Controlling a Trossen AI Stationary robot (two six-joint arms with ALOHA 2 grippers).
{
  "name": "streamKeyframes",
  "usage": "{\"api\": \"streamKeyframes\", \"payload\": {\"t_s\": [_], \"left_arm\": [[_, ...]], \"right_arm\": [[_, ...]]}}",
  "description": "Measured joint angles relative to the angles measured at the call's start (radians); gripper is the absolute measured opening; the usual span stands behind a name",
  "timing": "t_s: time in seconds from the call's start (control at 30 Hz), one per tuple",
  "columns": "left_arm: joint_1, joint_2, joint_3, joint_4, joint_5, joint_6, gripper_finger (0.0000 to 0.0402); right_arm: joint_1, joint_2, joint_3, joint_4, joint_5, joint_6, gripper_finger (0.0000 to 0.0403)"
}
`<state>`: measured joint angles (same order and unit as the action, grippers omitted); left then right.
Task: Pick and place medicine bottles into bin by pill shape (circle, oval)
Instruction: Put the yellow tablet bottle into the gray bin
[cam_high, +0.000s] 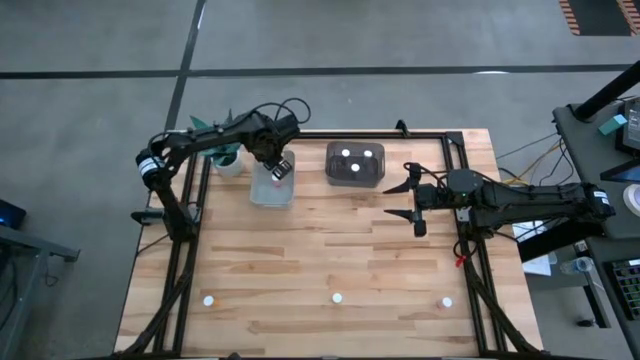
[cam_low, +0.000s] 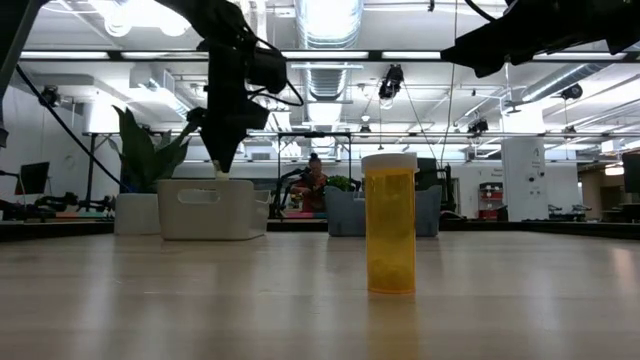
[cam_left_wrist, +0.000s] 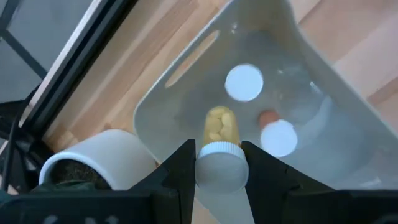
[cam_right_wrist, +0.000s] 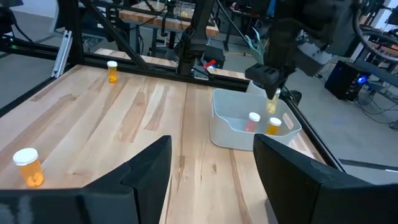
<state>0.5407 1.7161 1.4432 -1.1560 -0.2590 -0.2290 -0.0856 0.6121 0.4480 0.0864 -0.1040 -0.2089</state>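
Observation:
My left gripper (cam_high: 279, 163) hangs over the pale bin (cam_high: 272, 186) at the table's far left, shut on a medicine bottle (cam_left_wrist: 220, 126) with a white cap and an orange body holding yellow pills. Two more bottles (cam_left_wrist: 244, 82) (cam_left_wrist: 278, 138) lie in that bin, white caps up. A dark bin (cam_high: 355, 165) to its right holds three bottles. Three bottles (cam_high: 208, 299) (cam_high: 338, 297) (cam_high: 446, 301) stand along the near edge. My right gripper (cam_high: 413, 205) waits open at the right, level above the table. My left gripper pinches the bottle's white cap (cam_left_wrist: 219, 169) between its two fingers, one on each side. The fingers come steeply from above, pointing down. The bottle hangs below them, orange body down, over the pale bin's inside and clear of its floor.
A white pot with a green plant (cam_high: 228, 160) stands just left of the pale bin, close to my left arm. A black frame (cam_high: 190, 215) runs along the table's left, far and right sides. The bare wood in the table's middle (cam_high: 330, 240) is free.

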Motion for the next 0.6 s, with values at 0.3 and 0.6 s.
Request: {"api": "streamKeyframes", "payload": {"t_s": [0.3, 0.6], "left_arm": [[0.003, -0.001, -0.059, 0.089, -0.012, 0.001, 0.0089], [0.003, -0.001, -0.121, 0.117, -0.012, 0.0, 0.0089]], "right_arm": [[0.0, 0.0, 0.0, 0.0, 0.0, -0.001, 0.0219], [0.0, 0.0, 0.0, 0.0, 0.0, -0.001, 0.0219]]}}
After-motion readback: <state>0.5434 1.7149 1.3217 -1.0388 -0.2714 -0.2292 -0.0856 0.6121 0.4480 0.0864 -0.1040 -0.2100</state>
